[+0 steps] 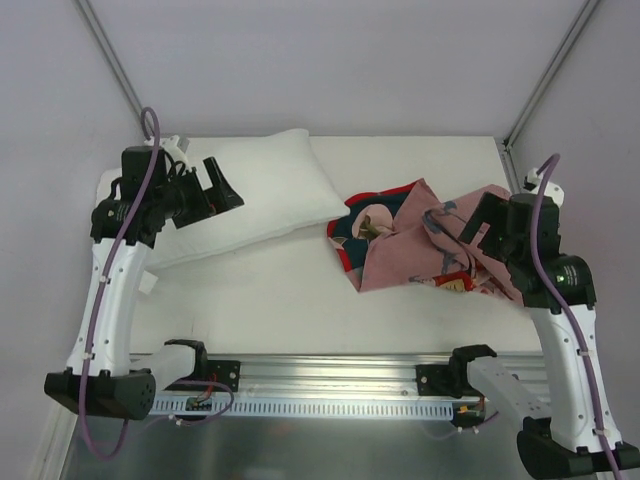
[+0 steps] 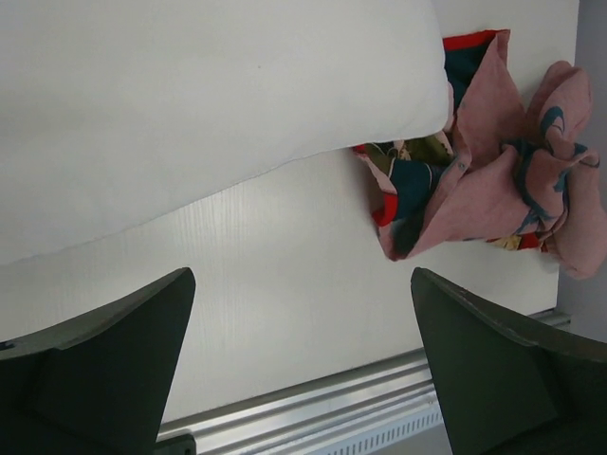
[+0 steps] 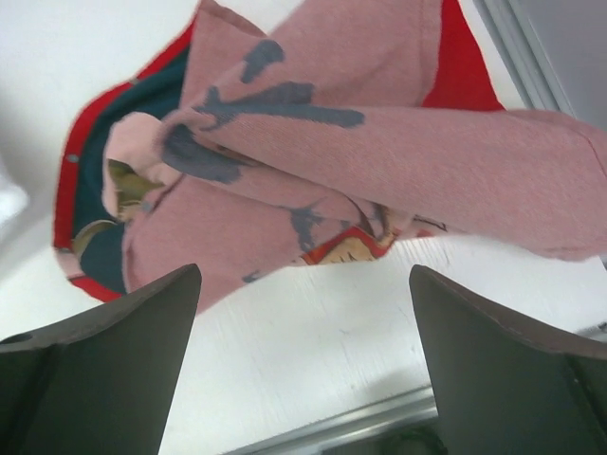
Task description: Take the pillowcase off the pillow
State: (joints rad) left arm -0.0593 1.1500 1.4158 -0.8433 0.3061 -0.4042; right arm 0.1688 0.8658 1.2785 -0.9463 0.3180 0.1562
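White table (image 1: pixel 300 310), grey walls (image 1: pixel 350 60) — pillow (image 1: pixel 260 195) out of its pillowcase (image 1: pixel 410 250).
The bare pillow lies left, the crumpled pillowcase just beside it; left gripper (image 2: pixel 302 280) and right gripper (image 3: pixel 303 275) both hang spread, holding nothing. Removal looks finished — next, the 2 need only pull clear.

Flat white matte tabletop (image 1: pixel 290 300): centred in the overhead view, softly and evenly lit. Plain pale grey wall panels (image 1: pixel 330 60): set from 10 to 2 o'clock. Slanted grey metal frame struts (image 1: pixel 108 55): one at 11 o'clock, another (image 1: pixel 555 65) at 1 o'clock. Slotted silver aluminium rail (image 1: pixel 330 375): laid along the table edge at 6 o'clock. Brushed grey metal sheet (image 1: pixel 300 450): below the rail.
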